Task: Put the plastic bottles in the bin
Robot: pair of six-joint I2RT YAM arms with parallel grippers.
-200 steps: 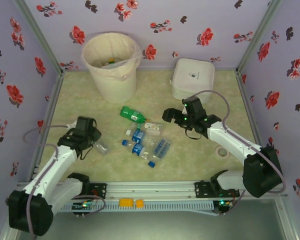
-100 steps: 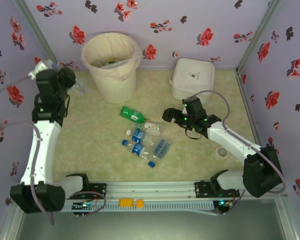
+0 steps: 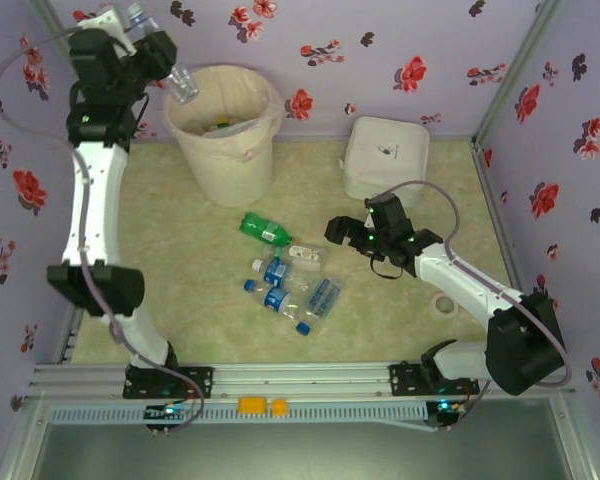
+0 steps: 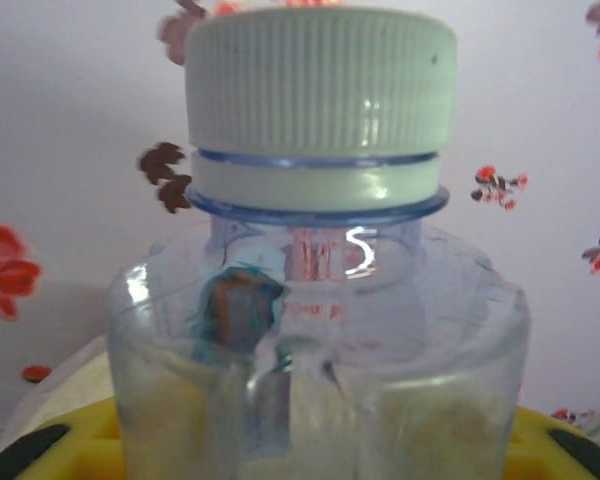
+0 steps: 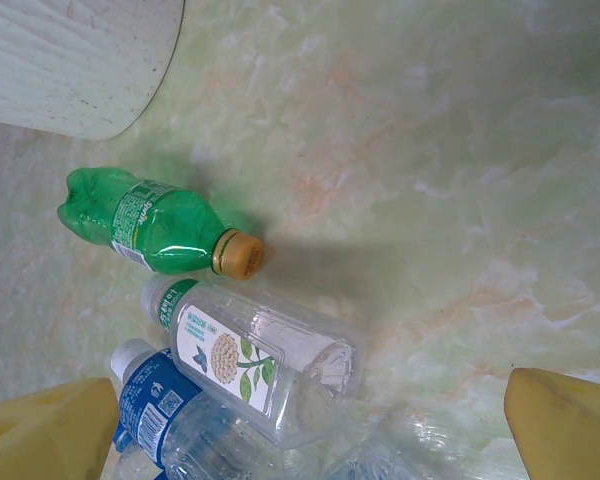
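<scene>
My left gripper is raised high at the back left, shut on a clear plastic bottle that hangs over the left rim of the bin, a cream bucket with a pale bag. Close up in the left wrist view, this bottle has a pale green cap. My right gripper stands open just right of the bottle pile. Below it lie a green bottle, a clear bottle with a flower label and a blue-labelled bottle.
A flat white lidded box sits at the back right. A small roll of tape lies near the right arm. Flowered walls close in the table on three sides. Some bottles lie inside the bin.
My left arm has swung up from low on the table's left side to above the bin's rim, carrying the clear bottle. The right arm has not moved.
</scene>
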